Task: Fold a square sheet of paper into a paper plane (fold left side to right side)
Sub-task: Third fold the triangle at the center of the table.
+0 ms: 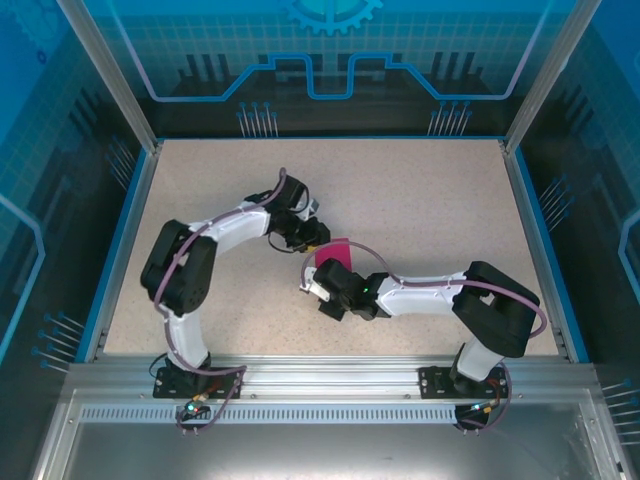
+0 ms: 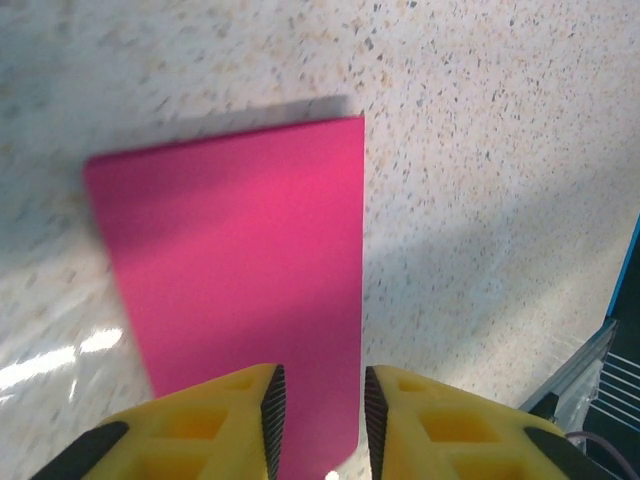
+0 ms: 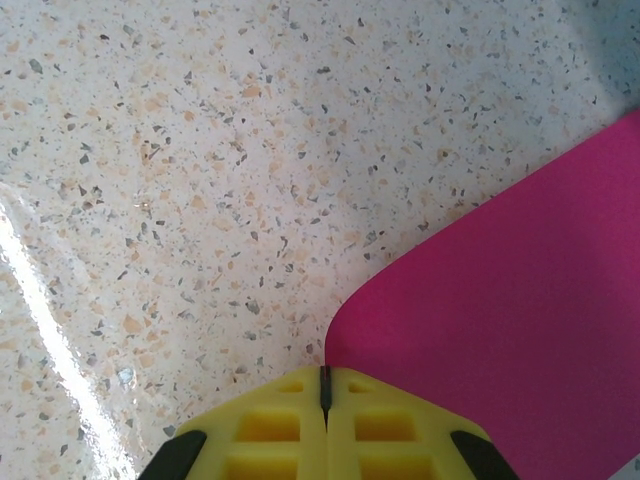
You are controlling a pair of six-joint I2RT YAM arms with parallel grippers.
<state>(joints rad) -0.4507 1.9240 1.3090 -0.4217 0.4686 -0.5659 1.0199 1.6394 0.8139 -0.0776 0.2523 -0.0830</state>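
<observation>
Rectangular magenta-pink paper sheet (image 1: 335,255) lies flat mid-way across the speckled counter (image 1: 420,200), between both tools. Left tool (image 2: 320,385): fingers apart over one end of the sheet. Right tool (image 3: 323,375): fingers together at the sheet edge; pinch unconfirmed.

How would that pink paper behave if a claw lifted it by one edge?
Probably floppy: the pink paper shows a bowed edge in the right wrist view, so it likely droops when lifted. Its edges show no thickness, so probably very light. On the glossy table a push might slide or buckle it.
</observation>
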